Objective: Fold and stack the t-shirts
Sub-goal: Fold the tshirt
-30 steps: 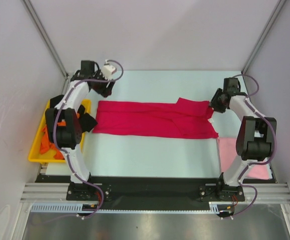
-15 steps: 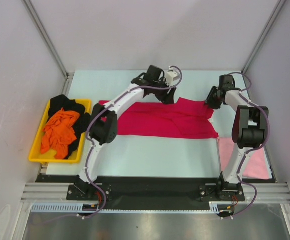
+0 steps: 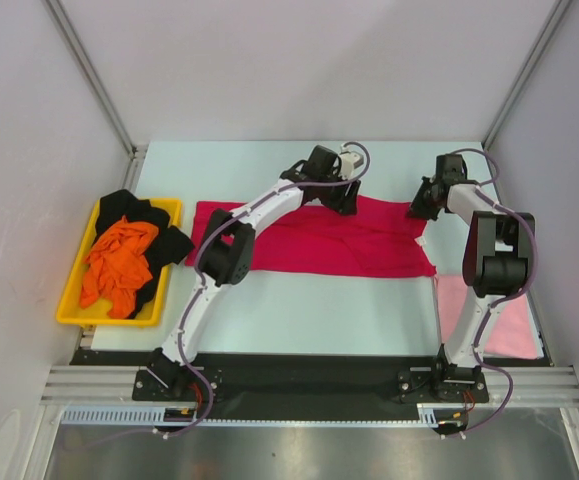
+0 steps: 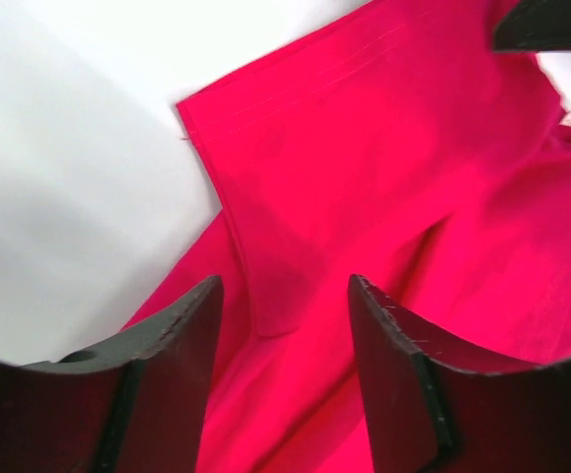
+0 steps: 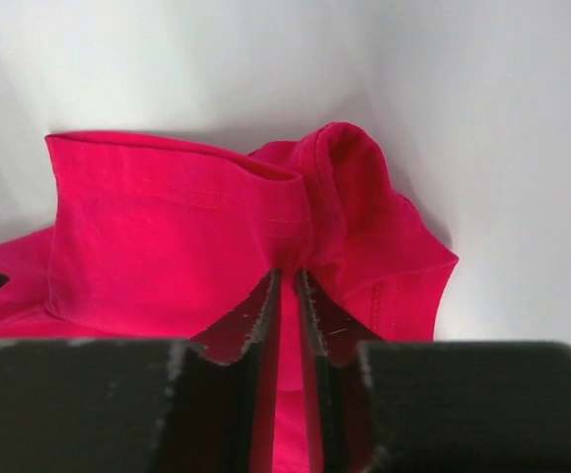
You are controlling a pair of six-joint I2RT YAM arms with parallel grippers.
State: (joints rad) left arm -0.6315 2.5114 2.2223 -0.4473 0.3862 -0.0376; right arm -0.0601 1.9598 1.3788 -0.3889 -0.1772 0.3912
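The crimson red t-shirt (image 3: 309,245) lies spread across the middle of the table. My left gripper (image 3: 343,200) hangs open over its far edge. In the left wrist view a folded corner of the red cloth (image 4: 384,168) lies between the fingers (image 4: 181,335). My right gripper (image 3: 419,207) is at the shirt's far right corner, with its jaws pinched on a raised fold of the red cloth (image 5: 167,227). The orange t-shirt (image 3: 119,262) lies crumpled on the black one (image 3: 134,210) in the tray. The pale pink t-shirt (image 3: 456,305) lies flat at the right front.
The yellow tray (image 3: 99,320) stands at the table's left edge. Metal frame posts rise at the far corners, and white walls close in both sides. The right arm's elbow (image 3: 499,265) hangs above the pink shirt.
The left arm swung from beside the tray to the middle of the red shirt's far edge. The right gripper's jaws closed on the shirt's corner.
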